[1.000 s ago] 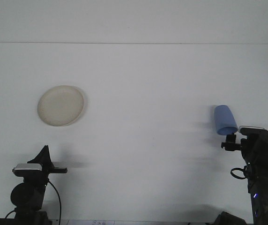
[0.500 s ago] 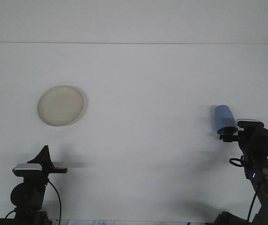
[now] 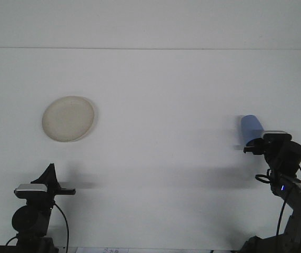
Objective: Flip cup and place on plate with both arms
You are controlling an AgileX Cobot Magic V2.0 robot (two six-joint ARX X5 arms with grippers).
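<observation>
Left gripper (image 3: 50, 176) low at front-left, jaws closed. Plate (image 3: 68, 118) on white tabletop (image 3: 166, 89) (left side, bare). Blue cup (image 3: 251, 128) far right, right gripper (image 3: 253, 146) at its near end, jaws hidden.

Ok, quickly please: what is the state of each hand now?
Left hand: holds nothing; closed.
Right hand: at the blue cup; grip cannot be told.

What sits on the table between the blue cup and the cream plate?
Nothing visible. The small blue plastic cup is at the right gripper on the right side; the round cream plate lies far left. The white table between them is bare. The left gripper sits nearer the camera than that path.
</observation>
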